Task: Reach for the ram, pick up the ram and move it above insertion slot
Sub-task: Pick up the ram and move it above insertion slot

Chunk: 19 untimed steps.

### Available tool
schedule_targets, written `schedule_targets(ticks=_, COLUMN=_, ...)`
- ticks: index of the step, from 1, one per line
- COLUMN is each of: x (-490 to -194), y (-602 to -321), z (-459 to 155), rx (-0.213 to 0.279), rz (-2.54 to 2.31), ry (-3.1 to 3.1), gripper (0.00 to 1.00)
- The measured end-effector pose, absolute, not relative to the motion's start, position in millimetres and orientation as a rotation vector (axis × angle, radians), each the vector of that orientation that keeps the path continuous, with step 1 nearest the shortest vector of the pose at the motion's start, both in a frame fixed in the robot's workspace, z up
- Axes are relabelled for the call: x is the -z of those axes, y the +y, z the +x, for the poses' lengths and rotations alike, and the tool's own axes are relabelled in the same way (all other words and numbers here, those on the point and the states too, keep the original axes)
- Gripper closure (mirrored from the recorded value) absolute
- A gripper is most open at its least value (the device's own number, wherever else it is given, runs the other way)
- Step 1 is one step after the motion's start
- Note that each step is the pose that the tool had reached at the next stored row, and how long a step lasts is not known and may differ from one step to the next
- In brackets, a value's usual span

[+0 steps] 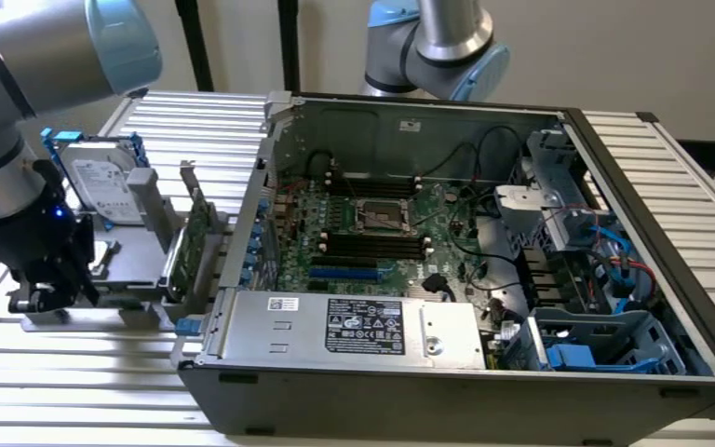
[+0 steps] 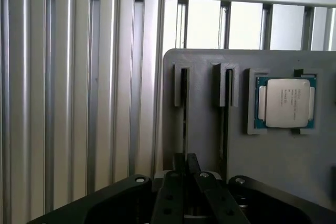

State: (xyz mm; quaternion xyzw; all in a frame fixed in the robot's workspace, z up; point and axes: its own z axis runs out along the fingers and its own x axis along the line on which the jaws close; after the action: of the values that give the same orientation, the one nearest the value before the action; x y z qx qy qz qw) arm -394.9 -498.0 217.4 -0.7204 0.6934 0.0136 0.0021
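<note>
In the wrist view, two thin rams stand edge-on in the slots of a grey holder (image 2: 205, 124). One ram (image 2: 184, 108) runs straight into my gripper (image 2: 185, 160). The other ram (image 2: 228, 114) stands one slot over. My fingertips (image 2: 193, 162) are closed on the middle of the first ram, which sits in its slot. In the exterior view my gripper (image 1: 45, 296) hangs low at the holder (image 1: 134, 256) on the exterior view's left. The motherboard's black slots (image 1: 376, 247) lie inside the open case.
A CPU chip (image 2: 286, 103) sits in a recess of the holder. A silver hard drive (image 1: 101, 186) and a green expansion card (image 1: 196, 244) stand upright on the holder. The open computer case (image 1: 457, 279) rests on the ribbed aluminium table (image 1: 72, 372). A second arm (image 1: 438, 47) stands behind.
</note>
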Motion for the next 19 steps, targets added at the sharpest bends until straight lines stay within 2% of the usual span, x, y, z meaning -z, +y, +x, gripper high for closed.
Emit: schedule_targets(ticks=19, x=-303.2, y=-498.4, z=-371.2, rx=-0.043, rz=-2.26, ry=2.175, gripper=0.86)
